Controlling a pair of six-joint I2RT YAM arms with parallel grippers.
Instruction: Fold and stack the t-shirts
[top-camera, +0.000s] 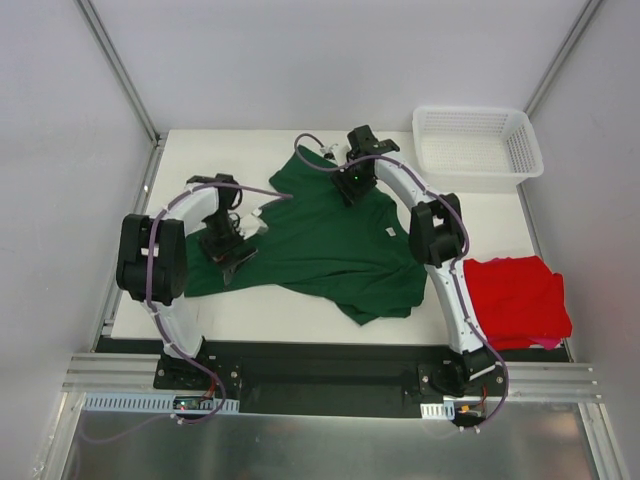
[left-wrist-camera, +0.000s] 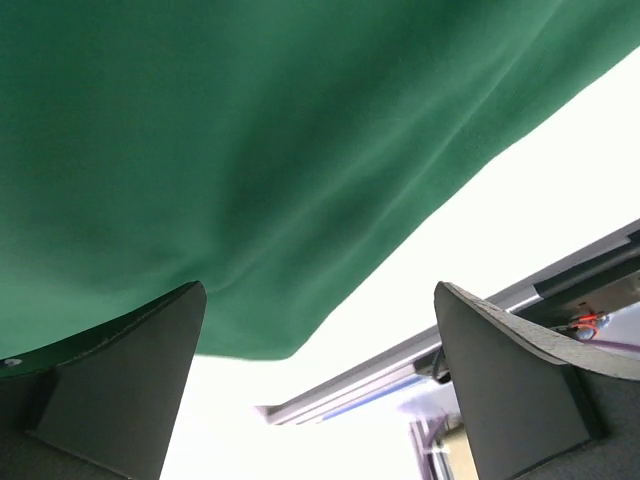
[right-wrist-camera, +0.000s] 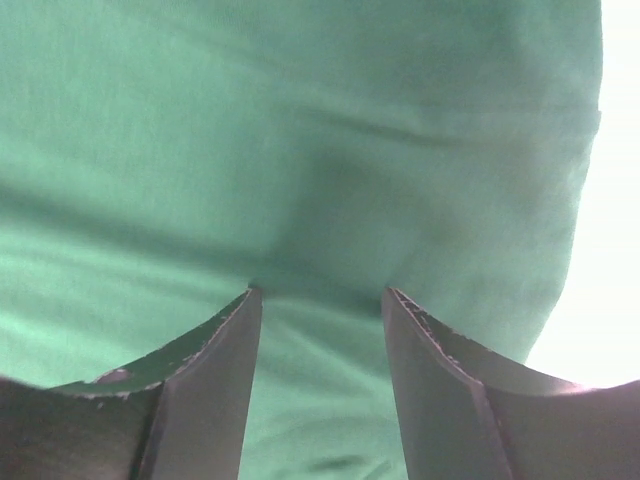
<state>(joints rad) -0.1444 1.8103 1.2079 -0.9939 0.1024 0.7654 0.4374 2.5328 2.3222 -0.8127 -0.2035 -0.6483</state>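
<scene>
L fingers (left-wrist-camera: 510, 390) wide over green tee (left-wrist-camera: 250, 150) edge, table (left-wrist-camera: 480, 230) beyond

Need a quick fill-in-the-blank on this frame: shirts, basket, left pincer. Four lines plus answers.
1. The t-shirt spread across the middle of the table is dark ____.
2. The red t-shirt lies to the ____ of it.
3. The white mesh ____ sits at the table's far right corner.
4. The left pincer hangs at the spread t-shirt's edge, jaws wide ____.
Missing words: green; right; basket; open.
</scene>
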